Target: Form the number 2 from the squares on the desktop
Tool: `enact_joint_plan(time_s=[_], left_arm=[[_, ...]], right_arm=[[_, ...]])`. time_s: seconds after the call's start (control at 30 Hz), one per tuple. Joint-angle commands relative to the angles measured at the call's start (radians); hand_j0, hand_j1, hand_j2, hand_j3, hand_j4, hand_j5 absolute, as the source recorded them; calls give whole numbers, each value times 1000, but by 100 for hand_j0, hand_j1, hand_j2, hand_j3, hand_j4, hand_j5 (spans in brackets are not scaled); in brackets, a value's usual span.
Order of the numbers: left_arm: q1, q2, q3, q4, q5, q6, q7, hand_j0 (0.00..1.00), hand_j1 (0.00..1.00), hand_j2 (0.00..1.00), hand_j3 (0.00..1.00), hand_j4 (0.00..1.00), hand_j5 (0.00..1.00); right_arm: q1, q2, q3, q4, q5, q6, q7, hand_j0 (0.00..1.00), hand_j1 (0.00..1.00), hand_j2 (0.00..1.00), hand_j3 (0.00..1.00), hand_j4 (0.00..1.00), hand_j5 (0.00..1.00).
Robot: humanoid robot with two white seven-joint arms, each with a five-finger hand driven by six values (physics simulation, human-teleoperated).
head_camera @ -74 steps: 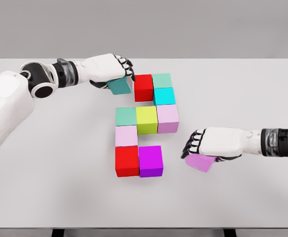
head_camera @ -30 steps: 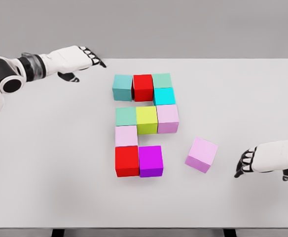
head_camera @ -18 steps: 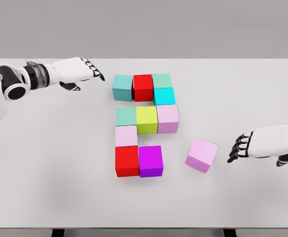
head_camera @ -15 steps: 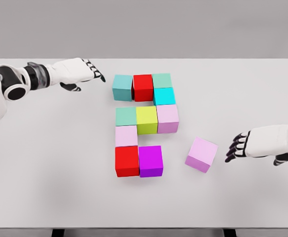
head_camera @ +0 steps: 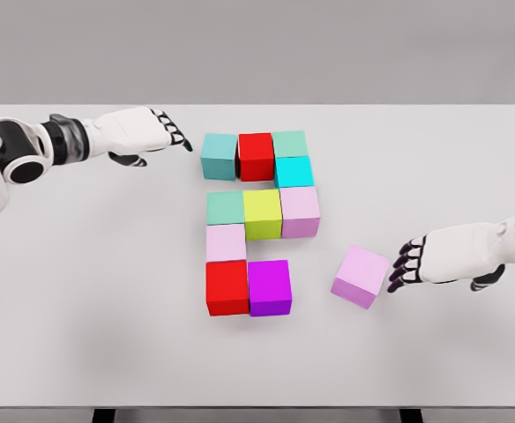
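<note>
right hand (head_camera: 434, 262) has crept in, fingers spread, just right of loose pink cube (head_camera: 361, 276) | cube unmoved, right of purple cube (head_camera: 269, 287) | left hand (head_camera: 143, 132) spread, nearer teal cube (head_camera: 219, 156)

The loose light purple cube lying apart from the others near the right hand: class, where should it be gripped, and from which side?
Grip the loose light purple cube across two opposite side faces, coming from the right, where the right hand waits open just beside it. It sits rotated relative to the purple cube, so the fingers should probably turn to match its faces. All its sides are clear of neighbours.
</note>
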Motion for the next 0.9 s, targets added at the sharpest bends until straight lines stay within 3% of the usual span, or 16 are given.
enact_joint_plan(time_s=[0.0,0.23,0.47,0.87], left_arm=[[0,1,-5,-20,5,2,1,82,82,82,82,82,82],[12,13,-7,-58,6,2,1,83,83,83,83,83,83],[29,35,-10,-90,6,2,1,83,83,83,83,83,83],[48,50,-11,-133,6,2,1,83,83,83,83,83,83]], right_arm=[[0,12,-1,0,-3,2,0,98,98,98,98,98,98],[2,24,0,9,-3,2,0,98,98,98,98,98,98],[2,83,-6,99,-1,2,0,97,97,97,97,97,97],[1,90,-30,96,-3,2,0,97,97,97,97,97,97]])
